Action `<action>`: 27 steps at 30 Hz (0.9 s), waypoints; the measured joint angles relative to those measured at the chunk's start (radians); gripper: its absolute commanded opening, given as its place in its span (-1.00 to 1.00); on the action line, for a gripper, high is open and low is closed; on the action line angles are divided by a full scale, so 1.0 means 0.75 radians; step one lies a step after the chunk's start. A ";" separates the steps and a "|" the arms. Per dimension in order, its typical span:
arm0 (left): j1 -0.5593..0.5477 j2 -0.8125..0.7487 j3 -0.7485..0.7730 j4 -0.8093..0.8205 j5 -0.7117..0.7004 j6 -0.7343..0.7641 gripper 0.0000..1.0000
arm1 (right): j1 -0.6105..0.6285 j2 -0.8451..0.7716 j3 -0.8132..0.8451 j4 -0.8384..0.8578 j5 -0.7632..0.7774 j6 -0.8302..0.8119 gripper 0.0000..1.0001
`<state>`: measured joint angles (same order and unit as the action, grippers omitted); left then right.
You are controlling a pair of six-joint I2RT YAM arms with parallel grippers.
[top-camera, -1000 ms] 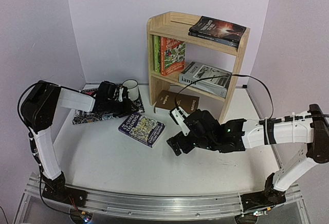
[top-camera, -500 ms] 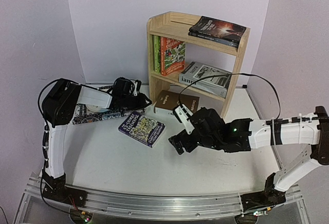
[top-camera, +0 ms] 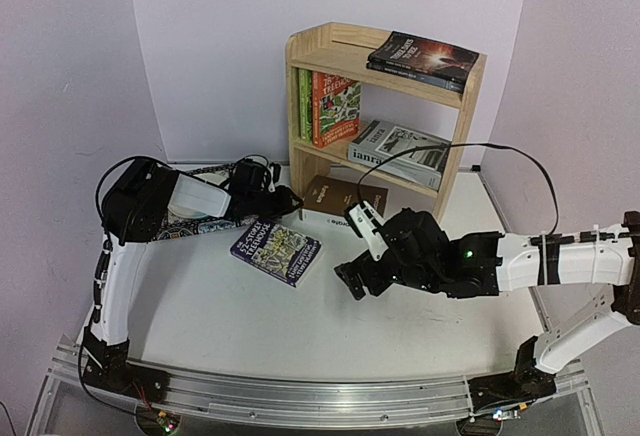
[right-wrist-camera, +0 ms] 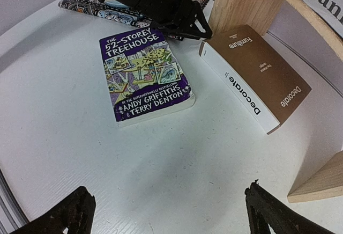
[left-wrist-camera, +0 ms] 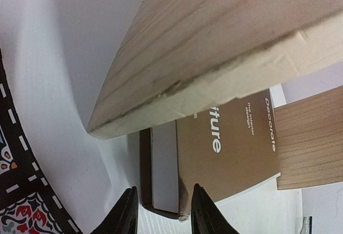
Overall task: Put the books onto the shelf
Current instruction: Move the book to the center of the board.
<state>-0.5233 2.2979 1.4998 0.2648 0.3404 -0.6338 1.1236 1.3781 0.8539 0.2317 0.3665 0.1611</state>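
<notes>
Top view only: whole shelf (top-camera: 300, 56) at the back of the table (top-camera: 220, 316). Two dark books (top-camera: 425, 59) lie flat on the top board, titles too small to read. On the lower board a green book (top-camera: 304, 106) and an orange book (top-camera: 335, 109) stand upright at left, and a grey book (top-camera: 400, 153) lies tilted at right, big letters "ianra" on it. The right wrist view catches just "ian" at its top corner.

Decorate book (top-camera: 345, 196) lies flat on the table under the lower board, between the side panels, its front end sticking out. The right wrist view reads "Decorate" on the white spine and on the brown cover, plus "Furniture". The left wrist view shows only "iture", "Decorate" and "the interior design" lines, with a shelf panel (left-wrist-camera: 214, 46) filling the top.

Treehouse paperback (right-wrist-camera: 144, 75) lies flat on the open table, left of Decorate and apart from it. Cover: "THE 52-STOREY TREEHOUSE", "BY ANDY GRIFFITHS & TERRY DENTON". Not in the left wrist view.

Left gripper (left-wrist-camera: 163, 212) is low at the near left corner of Decorate, fingers partly apart with that corner between them. Can't tell if they press on it. The mat (left-wrist-camera: 16, 191) edge is beside it.

Right gripper (right-wrist-camera: 169, 188) hangs over bare table in front of both loose books, fingers spread wide, nothing between them.
</notes>
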 measured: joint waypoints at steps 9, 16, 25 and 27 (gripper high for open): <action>0.000 0.030 0.020 0.032 0.097 -0.026 -0.33 | 0.000 -0.001 -0.020 -0.002 0.023 0.000 0.97; 0.000 0.055 0.022 0.056 0.172 -0.043 -0.88 | 0.000 -0.006 -0.024 -0.002 0.025 0.000 0.97; -0.016 -0.020 -0.102 0.113 0.222 -0.052 -1.00 | 0.000 -0.063 -0.055 -0.001 0.027 0.019 0.97; -0.021 -0.062 -0.164 0.111 0.240 -0.053 -1.00 | 0.000 -0.071 -0.067 -0.001 0.027 0.026 0.97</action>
<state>-0.5390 2.2511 1.3769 0.3483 0.5207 -0.6739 1.1236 1.3246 0.8038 0.2308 0.3870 0.1809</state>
